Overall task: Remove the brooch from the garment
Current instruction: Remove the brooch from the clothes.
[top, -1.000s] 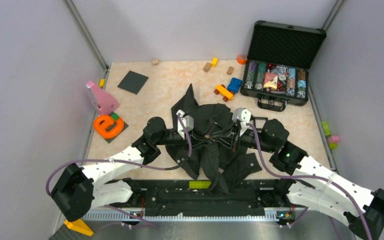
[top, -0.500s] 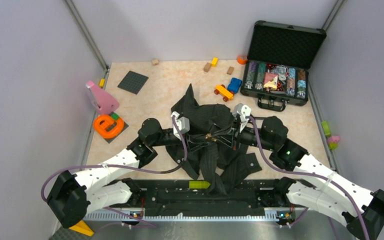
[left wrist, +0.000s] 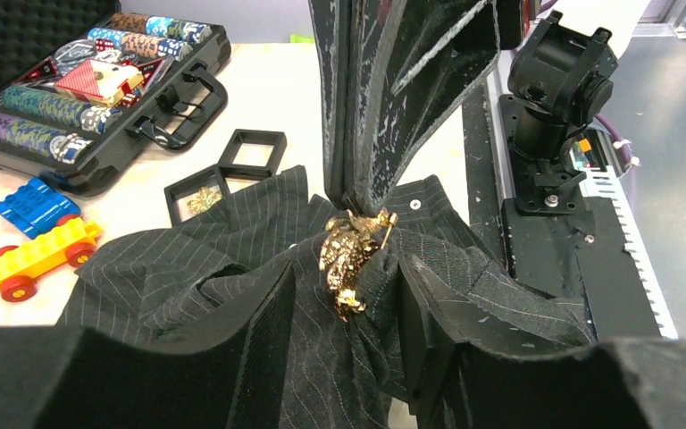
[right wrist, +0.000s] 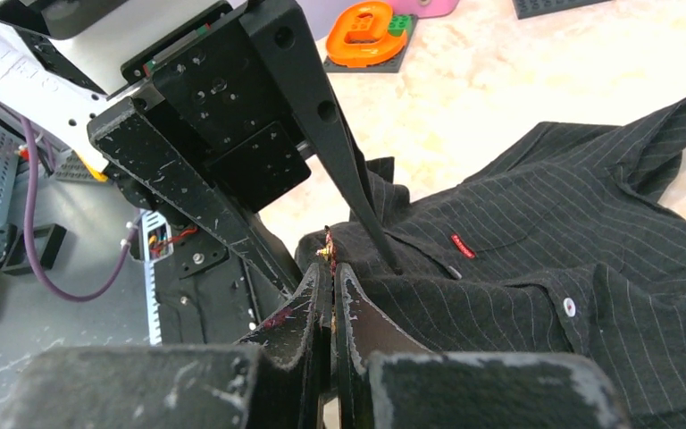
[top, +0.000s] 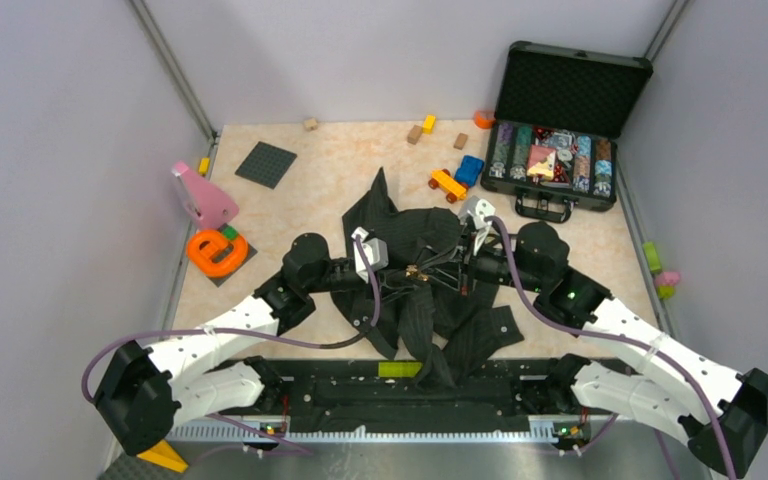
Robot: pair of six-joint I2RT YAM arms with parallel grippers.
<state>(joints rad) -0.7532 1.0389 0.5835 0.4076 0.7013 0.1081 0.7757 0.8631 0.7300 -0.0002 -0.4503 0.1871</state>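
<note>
Top view, garment: dark pinstriped shirt (top: 430,322) lies crumpled mid-table (top: 340,170), between the 2 arms.
Top view, brooch: gold brooch (top: 415,271) sits on a raised fold of the shirt; left gripper (top: 403,275) and right gripper (top: 428,272) meet at it.
Left wrist view, left gripper: fingers apart, 1 on each side of the brooch.
Left wrist view, right gripper: fingers pressed together from above, tips nipping the brooch's upper edge.
Left wrist view, background: 2 black square frames (left wrist: 263,134) and an open chip case (left wrist: 98,170) beyond the shirt.
Right wrist view: right gripper together, gold glint at its tips; left gripper's fingers spread just beyond.
</note>
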